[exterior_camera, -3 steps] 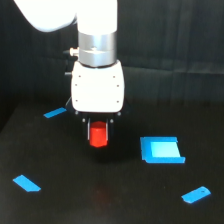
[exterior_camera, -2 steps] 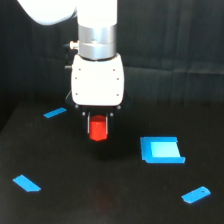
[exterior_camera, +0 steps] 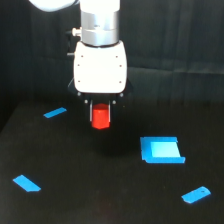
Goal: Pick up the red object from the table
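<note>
The red object (exterior_camera: pixel 101 117) is a small red-orange block held between the two fingers of my gripper (exterior_camera: pixel 101 119). The gripper is shut on it and holds it lifted above the black table (exterior_camera: pixel 100 190), with a faint dark shadow on the surface below. The white gripper body and grey wrist rise above the block in the middle of the exterior view. The block's top shows between the fingers.
A flat blue square piece (exterior_camera: pixel 161 150) lies at the exterior view's right. Small flat blue pieces lie at the far left (exterior_camera: pixel 55 113), near left (exterior_camera: pixel 27 183) and near right (exterior_camera: pixel 196 194). A black wrinkled curtain (exterior_camera: pixel 175 45) hangs behind.
The gripper has risen with the red block in it; the block has left the table and now hangs above it. The blue pieces have not moved.
</note>
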You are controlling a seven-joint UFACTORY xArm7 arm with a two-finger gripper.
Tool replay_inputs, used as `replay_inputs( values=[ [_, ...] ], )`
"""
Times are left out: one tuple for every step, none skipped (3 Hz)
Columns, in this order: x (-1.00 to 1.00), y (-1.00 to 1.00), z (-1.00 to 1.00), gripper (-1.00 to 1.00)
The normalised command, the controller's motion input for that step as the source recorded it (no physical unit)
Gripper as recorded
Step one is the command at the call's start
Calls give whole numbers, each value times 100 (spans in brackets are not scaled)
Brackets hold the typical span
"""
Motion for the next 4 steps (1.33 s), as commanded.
replay_inputs(
  values=[
    [8,-1,83,-97],
    [8,-4,21,-92],
    [11,3,13,-97],
    [3,-1,3,-100]
  ],
)
